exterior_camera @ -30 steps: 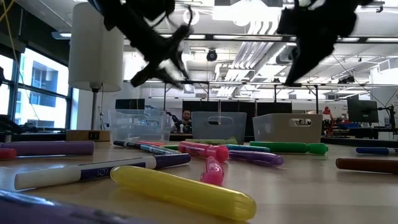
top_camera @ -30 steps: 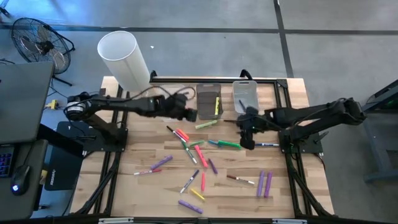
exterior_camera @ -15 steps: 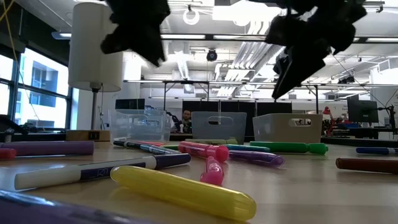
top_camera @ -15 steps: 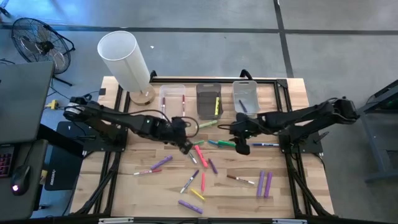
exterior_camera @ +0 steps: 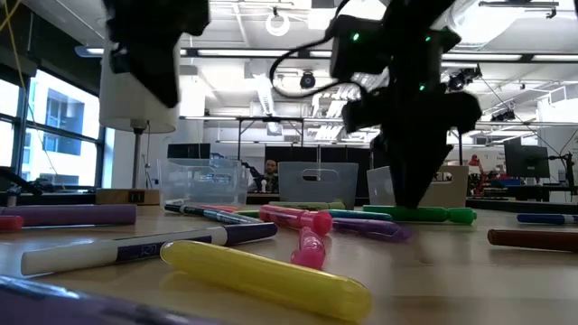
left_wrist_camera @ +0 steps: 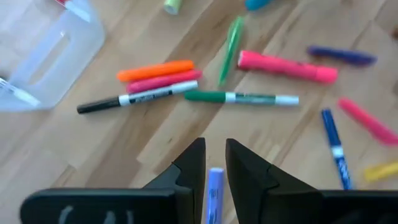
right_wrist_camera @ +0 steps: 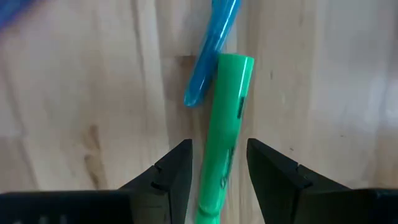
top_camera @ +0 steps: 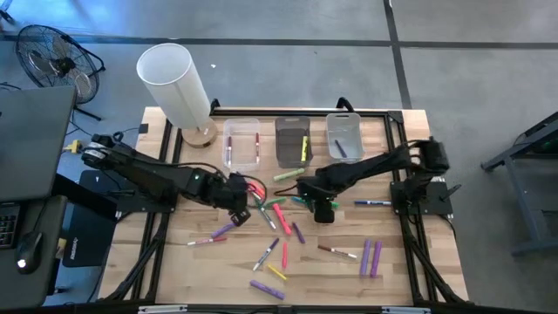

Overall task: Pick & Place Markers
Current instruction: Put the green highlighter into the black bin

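The green marker [right_wrist_camera: 227, 124] I was after lay flat on the wooden tabletop [top_camera: 174, 262], about mid-table and a little right of centre, its end touching a blue marker [right_wrist_camera: 214, 50]. My right gripper [right_wrist_camera: 217, 146] was down over it, open, one finger on each side of the barrel and not closed on it. The other markers [top_camera: 279, 216] lay scattered across the middle and near part of the tabletop, with a purple pair [top_camera: 370, 259] off to the near right. A white-barrelled marker [exterior_camera: 144, 248] close to the low camera carried dark print that I could not read.

My left gripper [left_wrist_camera: 214, 146] hung above the tabletop left of centre, with orange, pink and green markers beyond it. It was nearly shut, but whether it held anything, I could not tell.

One clear bin and two grey ones stood in a row along the far edge, a few markers inside them, and a white cylinder [top_camera: 174, 83] stood at the far left corner.
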Robot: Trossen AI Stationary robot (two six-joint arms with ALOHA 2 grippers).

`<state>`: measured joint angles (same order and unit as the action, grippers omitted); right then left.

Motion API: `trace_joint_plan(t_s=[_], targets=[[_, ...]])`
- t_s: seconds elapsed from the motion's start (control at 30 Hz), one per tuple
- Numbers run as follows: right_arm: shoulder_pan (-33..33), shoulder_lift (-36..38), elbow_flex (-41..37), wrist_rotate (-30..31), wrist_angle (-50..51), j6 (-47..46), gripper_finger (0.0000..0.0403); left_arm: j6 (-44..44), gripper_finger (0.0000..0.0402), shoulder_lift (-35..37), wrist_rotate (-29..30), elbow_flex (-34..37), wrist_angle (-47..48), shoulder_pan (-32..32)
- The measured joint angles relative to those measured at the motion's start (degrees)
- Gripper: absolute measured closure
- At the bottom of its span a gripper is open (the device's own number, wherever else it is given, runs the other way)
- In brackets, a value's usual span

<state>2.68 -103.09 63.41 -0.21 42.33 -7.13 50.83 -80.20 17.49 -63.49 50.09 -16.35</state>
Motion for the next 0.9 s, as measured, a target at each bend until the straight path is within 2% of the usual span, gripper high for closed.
trace_joint_plan(t_s=[0.2, 0.43, 0.53, 0.7, 0.8, 0.9], targets=[[0.0, -5.6, 1.7, 0.6, 1.1, -3.1, 0.0268, 0.5, 0.0341, 7.7, -1.3, 10.8, -7.0, -1.1], [-0.1, -4.9, 1.7, 0.7, 2.7, -9.4, 0.0352, -1.6, 0.0341, 16.0, -2.6, 18.7, -10.3, -0.9], [-0.9, -2.0, 1.2, -1.3, 4.5, -13.0, 0.0354, -3.8, 0.0341, 18.8, -2.5, 20.1, -10.8, -0.9], [-3.4, 7.3, 2.8, -4.0, 4.9, -21.2, 0.0354, -6.7, 0.0341, 21.2, -1.3, 20.6, -10.8, -0.9], [-5.3, 11.8, 6.2, -1.4, 3.4, -24.1, 0.0354, -8.7, 0.0341, 21.5, -0.3, 20.5, -11.9, -0.9], [-7.8, 14.1, 12.1, 4.5, -1.1, -25.4, 0.0354, -9.9, 0.0341, 21.4, 1.0, 20.6, -12.2, -0.9]])
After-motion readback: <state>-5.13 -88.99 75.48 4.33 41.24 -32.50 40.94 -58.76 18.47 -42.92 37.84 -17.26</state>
